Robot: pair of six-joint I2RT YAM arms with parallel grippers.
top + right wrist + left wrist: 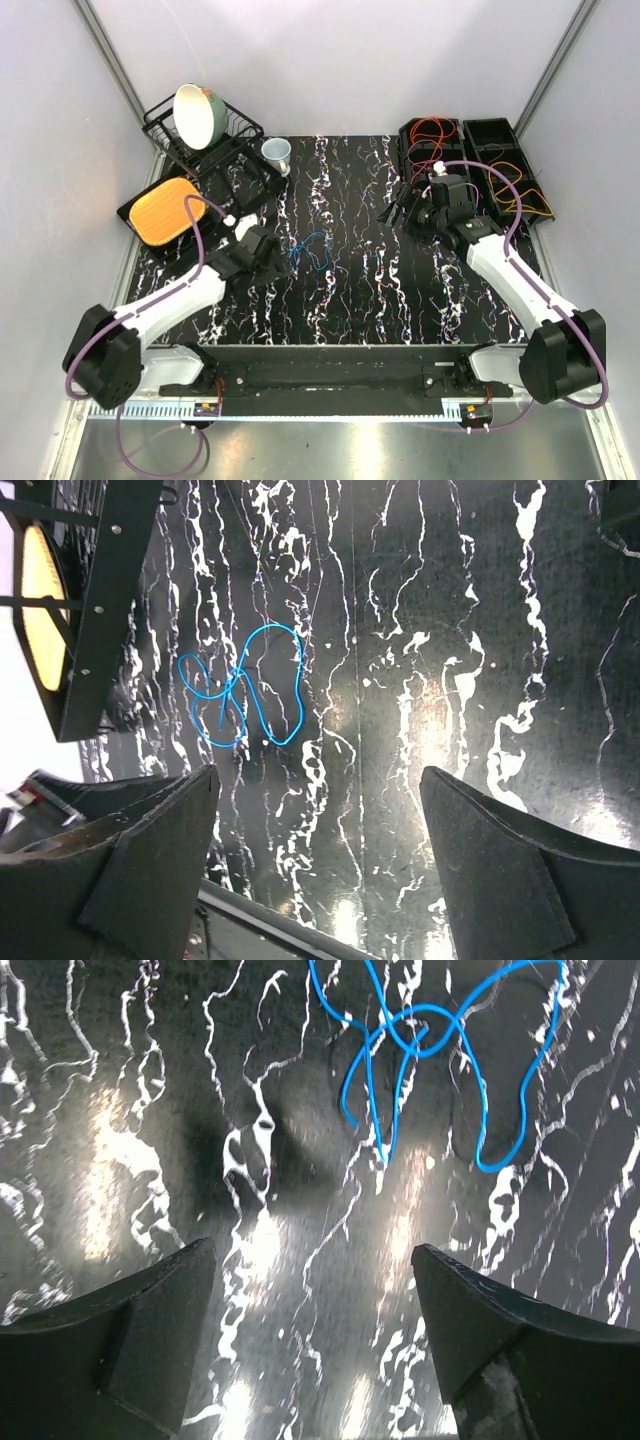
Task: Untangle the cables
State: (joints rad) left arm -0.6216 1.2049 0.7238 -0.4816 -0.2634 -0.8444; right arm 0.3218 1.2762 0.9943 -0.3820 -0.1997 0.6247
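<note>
A thin blue cable point(316, 250) lies in loose crossed loops on the black marbled table, left of centre. My left gripper point(277, 258) hovers just to its left, open and holding nothing. In the left wrist view the blue cable point(418, 1050) lies ahead of the open left gripper point(313, 1260), up and to the right. My right gripper point(400, 212) stands open near the back right bins. The right wrist view shows the blue cable point(300, 685) far ahead of the empty right gripper point(318, 780). Orange-red cables point(433, 128) and a yellow cable point(530, 205) rest in black bins.
A black dish rack point(235, 135) with a pale bowl point(198, 115) stands at the back left, next to a white cup point(277, 153). An orange plate point(165, 210) lies on a black tray. Black bins point(500, 130) line the back right.
</note>
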